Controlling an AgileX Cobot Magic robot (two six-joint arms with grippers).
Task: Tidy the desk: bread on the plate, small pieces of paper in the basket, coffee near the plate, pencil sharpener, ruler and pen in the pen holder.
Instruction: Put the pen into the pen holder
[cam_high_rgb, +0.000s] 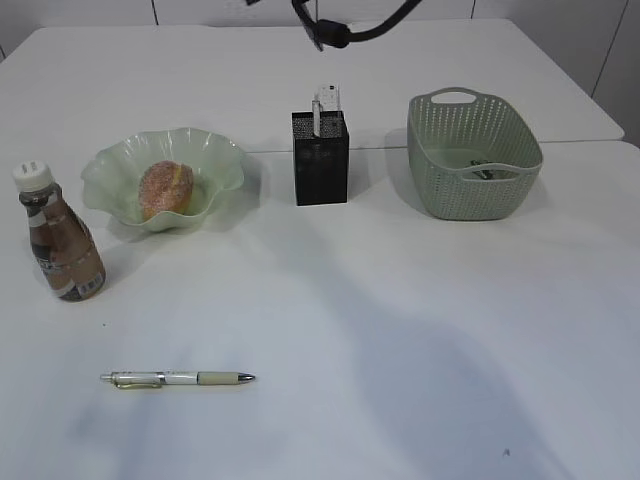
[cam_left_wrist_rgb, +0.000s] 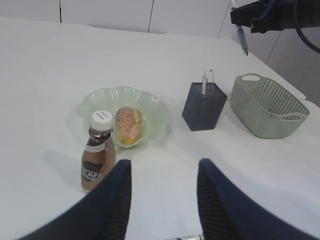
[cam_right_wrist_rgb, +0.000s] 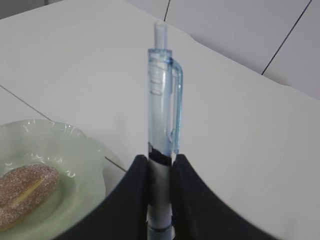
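Above the desk's far edge, the right gripper (cam_right_wrist_rgb: 160, 200) clamps a clear blue-tinted plastic pen (cam_right_wrist_rgb: 161, 125); misaligned, it may miss the black square mesh pen holder (cam_high_rgb: 320, 158). The left gripper (cam_left_wrist_rgb: 162, 192) hangs half-open, holding nothing.

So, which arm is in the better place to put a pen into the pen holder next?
The right. Its gripper already holds a clear pen, raised over the far side near the pen holder. The left gripper is open and empty, near the coffee.

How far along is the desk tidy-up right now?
Done: bread sits in the plate, coffee stands beside it, something lies in the basket. In hand: the right gripper holds a clear blue pen. Left: the second pen still on the desk.
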